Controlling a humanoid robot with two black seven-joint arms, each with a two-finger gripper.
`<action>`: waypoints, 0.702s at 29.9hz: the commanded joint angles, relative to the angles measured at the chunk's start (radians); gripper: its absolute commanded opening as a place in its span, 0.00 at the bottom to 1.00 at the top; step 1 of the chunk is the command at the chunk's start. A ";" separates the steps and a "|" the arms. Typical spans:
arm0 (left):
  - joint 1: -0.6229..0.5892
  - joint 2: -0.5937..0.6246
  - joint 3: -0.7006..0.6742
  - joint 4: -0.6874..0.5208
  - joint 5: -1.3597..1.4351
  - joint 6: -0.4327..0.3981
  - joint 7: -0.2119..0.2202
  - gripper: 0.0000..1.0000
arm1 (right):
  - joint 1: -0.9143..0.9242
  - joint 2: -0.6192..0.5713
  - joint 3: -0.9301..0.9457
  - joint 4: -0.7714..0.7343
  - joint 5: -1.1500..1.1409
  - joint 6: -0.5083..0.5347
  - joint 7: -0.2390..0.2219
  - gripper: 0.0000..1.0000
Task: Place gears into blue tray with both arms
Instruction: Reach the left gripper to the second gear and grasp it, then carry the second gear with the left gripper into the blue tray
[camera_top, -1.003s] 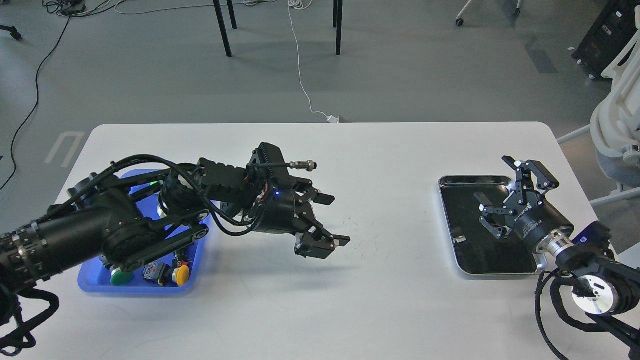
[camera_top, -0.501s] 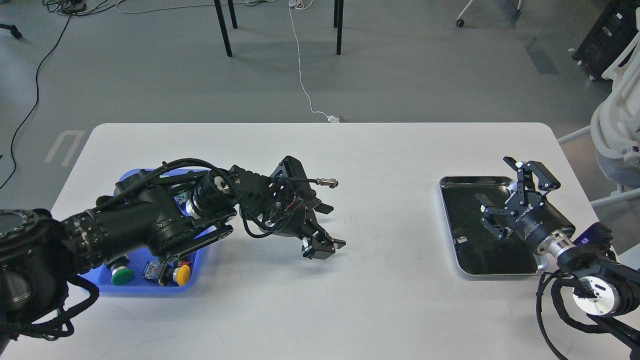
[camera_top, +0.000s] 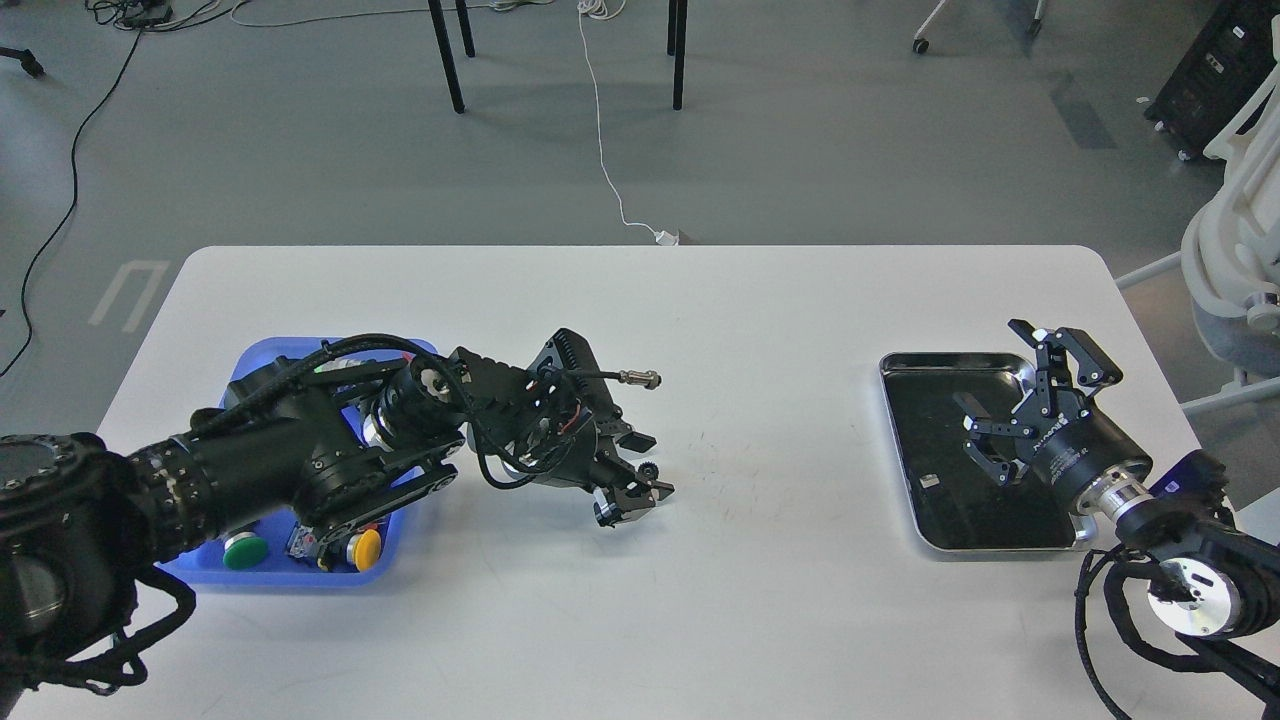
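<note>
White table (camera_top: 760, 300): our left gripper (camera_top: 648, 466) has what looks like a small black toothed gear (camera_top: 651, 470) between its fingers, and we cannot tell if it is clamped. The bright blue plastic tray (camera_top: 262, 357) lies just to its left. Our right gripper (camera_top: 987, 362) hangs spread open over the silver-rimmed black-lined tray (camera_top: 950, 356), well apart from blue.

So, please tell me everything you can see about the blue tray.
The blue tray is a bright blue rectangle, plastic by its look, with rounded corners and a low raised rim. It lies flat on the white table, toward its left side. The left arm crosses above it and hides most of its inside. Near its front edge lie push-buttons with green and yellow caps. No gears are visible inside.
</note>
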 joint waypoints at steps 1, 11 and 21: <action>0.002 0.001 0.002 0.009 0.000 0.000 0.000 0.50 | 0.000 0.000 0.001 0.000 0.001 0.000 0.000 0.99; 0.016 -0.003 0.007 0.037 0.000 0.000 0.000 0.49 | 0.000 0.000 0.001 0.000 0.000 0.000 0.000 0.99; 0.025 -0.003 0.005 0.049 0.000 0.003 0.000 0.19 | 0.000 0.000 0.000 -0.001 0.000 0.000 0.000 0.99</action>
